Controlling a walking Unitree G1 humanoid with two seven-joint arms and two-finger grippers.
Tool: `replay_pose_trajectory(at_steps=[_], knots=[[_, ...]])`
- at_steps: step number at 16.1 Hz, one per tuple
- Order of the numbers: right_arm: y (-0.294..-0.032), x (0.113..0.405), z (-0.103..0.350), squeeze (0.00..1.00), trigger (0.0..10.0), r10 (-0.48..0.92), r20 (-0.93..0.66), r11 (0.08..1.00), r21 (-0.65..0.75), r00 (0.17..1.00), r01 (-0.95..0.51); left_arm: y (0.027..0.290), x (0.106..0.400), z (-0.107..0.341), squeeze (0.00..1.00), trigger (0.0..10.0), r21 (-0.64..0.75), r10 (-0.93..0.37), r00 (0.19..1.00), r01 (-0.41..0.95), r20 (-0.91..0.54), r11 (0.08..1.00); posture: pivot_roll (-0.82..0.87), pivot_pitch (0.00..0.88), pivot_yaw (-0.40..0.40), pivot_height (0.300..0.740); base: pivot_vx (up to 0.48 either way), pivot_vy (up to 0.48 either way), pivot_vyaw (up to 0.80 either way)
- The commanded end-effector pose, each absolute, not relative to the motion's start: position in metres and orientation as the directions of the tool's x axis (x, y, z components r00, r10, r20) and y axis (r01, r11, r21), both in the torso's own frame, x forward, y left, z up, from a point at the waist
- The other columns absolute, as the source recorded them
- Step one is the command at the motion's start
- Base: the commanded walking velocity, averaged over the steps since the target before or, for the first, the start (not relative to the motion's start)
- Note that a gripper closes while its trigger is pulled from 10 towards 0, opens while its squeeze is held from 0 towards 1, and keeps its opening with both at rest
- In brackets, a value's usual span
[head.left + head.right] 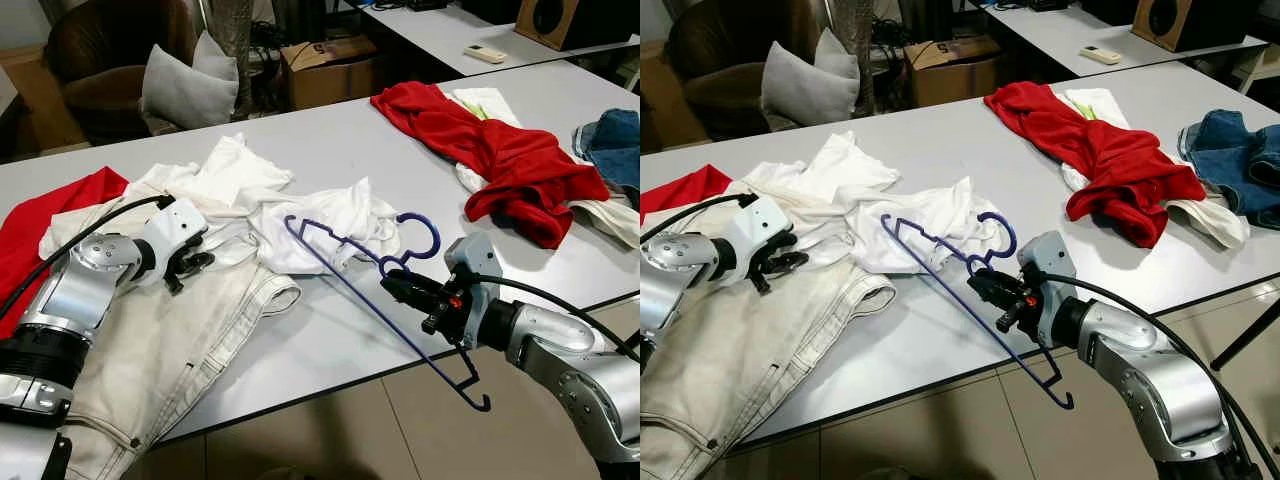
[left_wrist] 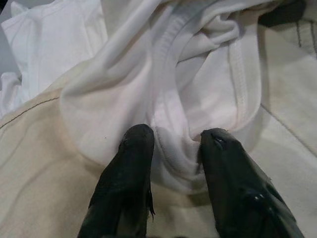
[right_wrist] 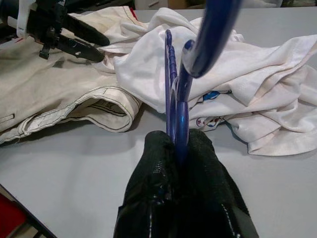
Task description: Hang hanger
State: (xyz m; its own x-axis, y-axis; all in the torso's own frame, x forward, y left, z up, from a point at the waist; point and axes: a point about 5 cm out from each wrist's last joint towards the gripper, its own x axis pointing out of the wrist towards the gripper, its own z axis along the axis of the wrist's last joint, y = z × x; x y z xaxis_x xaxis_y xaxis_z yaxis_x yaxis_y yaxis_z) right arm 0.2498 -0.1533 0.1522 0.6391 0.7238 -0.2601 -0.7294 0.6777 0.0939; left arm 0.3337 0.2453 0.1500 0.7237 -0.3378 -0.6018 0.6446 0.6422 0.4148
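- Left eye view: a blue hanger [image 1: 385,300] is held near its neck by the right gripper [image 1: 398,288], just above the near edge of the grey counter [image 1: 330,140]; its hook is raised beside a crumpled white shirt [image 1: 320,225], and one long arm reaches out past the counter edge. The left gripper [image 1: 190,264] is set down on the white cloth where it overlaps a pair of cream trousers [image 1: 160,360].
- Right eye view: a red garment [image 1: 1110,160] and blue jeans [image 1: 1240,165] are seen lying well apart from the hanger, further along the counter.
- Left wrist view: the left fingers [image 2: 124,183] are parted, with a fold of the shirt's ribbed collar bunched between them; whether it is actually pinched cannot be told.
- Right wrist view: the right fingers [image 3: 153,193] are closed tight on the hanger's blue stem, with the shirt lying just beyond.
- The step in hand is judged to be the dressing of the hanger. For the next move, the collar would need to be opened and the hanger's arm fed into the neck.
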Motion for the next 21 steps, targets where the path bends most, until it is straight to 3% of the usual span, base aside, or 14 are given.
replay_pose_trajectory(at_steps=[1, 2, 12, 18, 21], knots=[[-0.152, 0.252, 0.158, 0.0, 10.0, 0.727, -0.234, 0.675, 0.075, 0.645, -0.734, 0.25, 0.334, 0.15, 0.0, 0.4, 0.431, -0.312, 0.736, 0.626, -0.6, 0.649, 0.01, 0.0, 0.125, 0.74, 0.0, 0.0, 0.0], [-0.152, 0.252, 0.158, 0.0, 10.0, 0.727, -0.232, 0.675, 0.074, 0.646, -0.734, 0.251, 0.335, 0.15, 0.0, 0.0, 0.436, -0.307, 0.74, 0.623, -0.599, 0.649, 0.01, 0.0, 0.126, 0.74, 0.0, 0.0, 0.0], [-0.154, 0.251, 0.162, 0.0, 10.0, 0.731, -0.216, 0.673, 0.064, 0.648, -0.737, 0.25, 0.344, 0.152, 0.0, 0.0, 0.474, -0.294, 0.809, 0.548, -0.509, 0.689, 0.01, 0.0, 0.129, 0.74, 0.0, 0.0, 0.0], [-0.157, 0.241, 0.192, 0.0, 10.0, 0.819, -0.058, 0.573, 0.104, 0.57, -0.813, 0.234, 0.339, 0.226, 0.0, 0.0, 0.534, -0.534, 0.812, 0.567, -0.234, 0.627, 0.0, 0.0, 0.117, 0.74, 0.0, 0.0, 0.0], [-0.156, 0.236, 0.19, 0.0, 10.0, 0.855, -0.089, 0.518, 0.109, 0.51, -0.849, 0.233, 0.338, 0.251, 0.0, 0.0, 0.586, -0.552, 0.8, 0.57, -0.236, 0.575, 0.02, 0.0, 0.103, 0.74, 0.0, 0.0, 0.0]])
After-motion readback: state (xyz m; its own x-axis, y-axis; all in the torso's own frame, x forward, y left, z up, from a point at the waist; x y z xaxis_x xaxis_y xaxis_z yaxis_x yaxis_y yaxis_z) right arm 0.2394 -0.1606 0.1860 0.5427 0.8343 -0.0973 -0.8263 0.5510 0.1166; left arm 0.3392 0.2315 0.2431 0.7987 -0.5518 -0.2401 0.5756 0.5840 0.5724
